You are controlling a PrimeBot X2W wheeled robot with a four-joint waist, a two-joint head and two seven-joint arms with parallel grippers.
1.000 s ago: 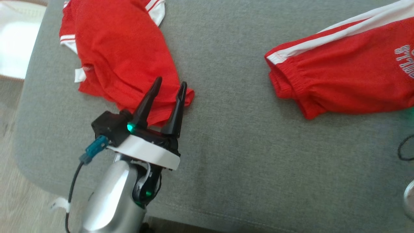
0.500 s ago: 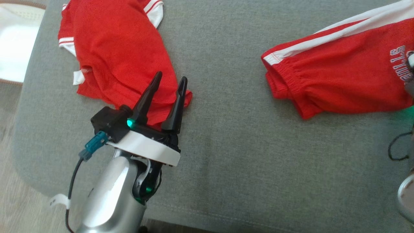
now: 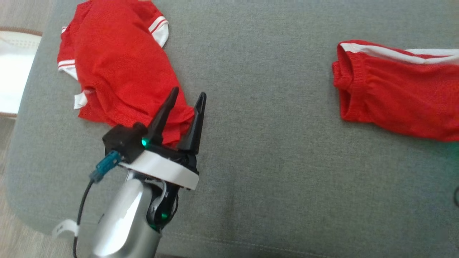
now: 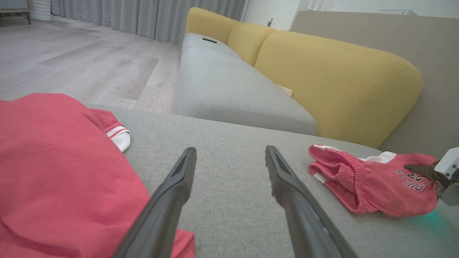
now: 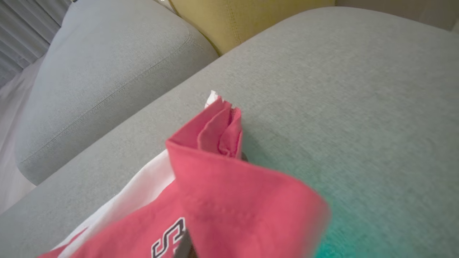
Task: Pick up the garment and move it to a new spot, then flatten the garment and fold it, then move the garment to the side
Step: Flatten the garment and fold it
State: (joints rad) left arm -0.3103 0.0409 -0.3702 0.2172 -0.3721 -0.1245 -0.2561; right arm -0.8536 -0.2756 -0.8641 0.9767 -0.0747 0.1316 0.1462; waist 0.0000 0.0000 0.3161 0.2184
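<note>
A wide grey cushion (image 3: 272,161) is carrying everything, and nothing is standing on the open stretch of fabric between the two grippers. The left gripper (image 3: 189,91) is hovering with its fingers spread well apart and gripping nothing; a crumpled red shirt (image 3: 118,79) with white-trimmed sleeves is lying just under and to the left of those fingers, its nearest corner showing between them. Well off to this gripper's right, the red shorts (image 3: 394,104) with a white side stripe are lying at the cushion's far end, waistband towards the left gripper. The right gripper (image 4: 426,171) is clamped on the lettered end of the shorts, and in its own wrist view the cloth is rising in a folded peak right in front of the camera. Beyond the left fingers a second grey seat (image 4: 229,89), a yellow backrest (image 4: 337,79), a wooden floor (image 4: 89,61) and grey curtains (image 4: 143,18) are showing. The shorts are running off the head view's right edge, the lettering is partly covered, and in the right wrist view the bunched cloth is hiding nearly all of the right fingers. A bright pale thing (image 3: 14,71) beside the cushion is too washed out to name. The left forearm is reaching up from the lower left, wrist angled slightly right, a cable with a teal plug (image 3: 105,166) hanging at its side
</note>
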